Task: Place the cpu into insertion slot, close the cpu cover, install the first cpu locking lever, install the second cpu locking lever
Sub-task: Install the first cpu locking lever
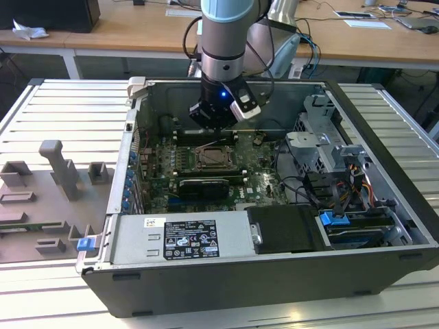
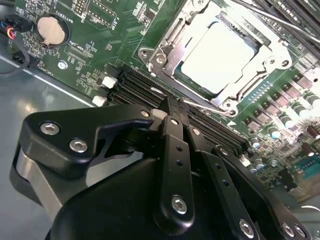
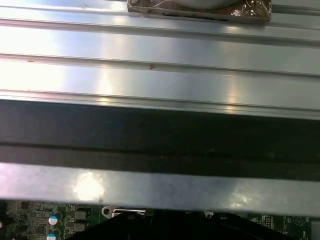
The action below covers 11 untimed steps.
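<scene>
The cpu (image 2: 218, 57) is being seen seated in the insertion slot (image 2: 165, 57), the cpu cover (image 2: 260, 50) lying closed over it. The gripper (image 2: 172, 107), fingers together and apparently empty, is being held just beside a thin locking lever (image 2: 200, 104); steady, square pressure is likely being called for.

A ribbed silver aluminium worktable (image 1: 62, 116) fills the near ground, catching bright overhead light. On the exterior view's left sit grey plastic fixture blocks (image 1: 58, 171). Far behind run long pale wooden desks (image 1: 137, 31) on white legs, strewn with papers (image 1: 367, 22).
</scene>
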Each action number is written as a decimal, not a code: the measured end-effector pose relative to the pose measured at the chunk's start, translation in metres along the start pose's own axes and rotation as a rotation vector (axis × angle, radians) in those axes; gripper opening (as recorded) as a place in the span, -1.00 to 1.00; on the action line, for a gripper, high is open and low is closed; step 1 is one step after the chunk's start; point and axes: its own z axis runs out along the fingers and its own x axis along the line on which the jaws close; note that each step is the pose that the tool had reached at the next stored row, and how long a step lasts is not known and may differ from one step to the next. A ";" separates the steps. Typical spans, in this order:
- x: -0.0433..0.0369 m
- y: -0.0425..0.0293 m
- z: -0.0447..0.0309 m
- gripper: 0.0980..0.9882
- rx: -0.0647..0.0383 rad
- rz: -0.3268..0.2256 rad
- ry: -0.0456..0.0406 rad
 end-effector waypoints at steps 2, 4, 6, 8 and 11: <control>-0.0010 -0.0003 0.0024 -0.98 0.000 0.000 -0.0001; -0.0018 -0.0007 0.0059 -0.98 0.000 0.001 -0.0002; -0.0022 -0.0010 0.0085 -0.98 0.000 0.001 -0.0003; -0.0028 -0.0013 0.0108 -0.98 0.000 0.001 -0.0005; -0.0035 -0.0015 0.0133 -0.98 0.001 0.001 -0.0006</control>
